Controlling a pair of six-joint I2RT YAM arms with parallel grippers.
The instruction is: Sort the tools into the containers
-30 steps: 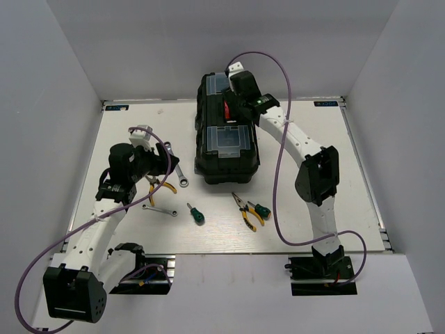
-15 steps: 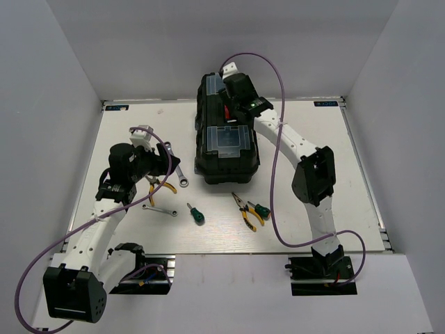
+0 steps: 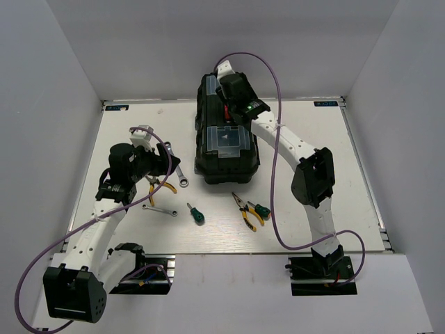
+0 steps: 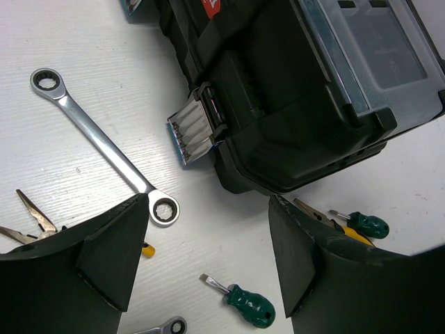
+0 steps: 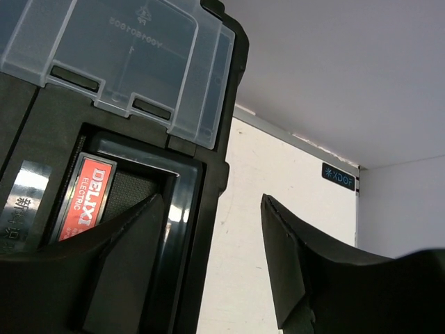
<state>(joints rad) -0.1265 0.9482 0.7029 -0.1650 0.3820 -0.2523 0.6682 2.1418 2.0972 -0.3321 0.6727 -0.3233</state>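
- White tabletop [image 3: 313, 209], walled in by plain pale panels, fills our overhead view.
- We see the large black plastic toolbox [image 3: 226, 149] standing at upper centre of that view. Its clear plastic organizer lid [image 5: 125, 56] sits on top, and a red label [image 5: 87, 198] lies beside the handle recess.
- We find the right gripper [image 5: 212, 209] over the toolbox top next to the red label, fingers spread apart and pinching nothing.
- We find the left gripper [image 4: 208, 202] above the table at the left of the overhead view, fingers likewise spread and empty.
- Below it in the wrist view, the longer silver metal wrench [image 4: 104, 146] lies diagonally on the table, near the toolbox's silver latch [image 4: 195, 129].
- All six tools lie on the table outside the toolbox.
- The shorter silver wrench [image 3: 160, 209] and one pair of yellow-handled pliers [image 3: 161, 188] sit at lower left of the toolbox.
- A stubby green-handled screwdriver [image 3: 196, 214] sits below the toolbox's left corner.
- Below the toolbox's right half, the second yellow-handled pliers [image 3: 247, 210] lie just beside the second green-handled screwdriver [image 3: 261, 209].
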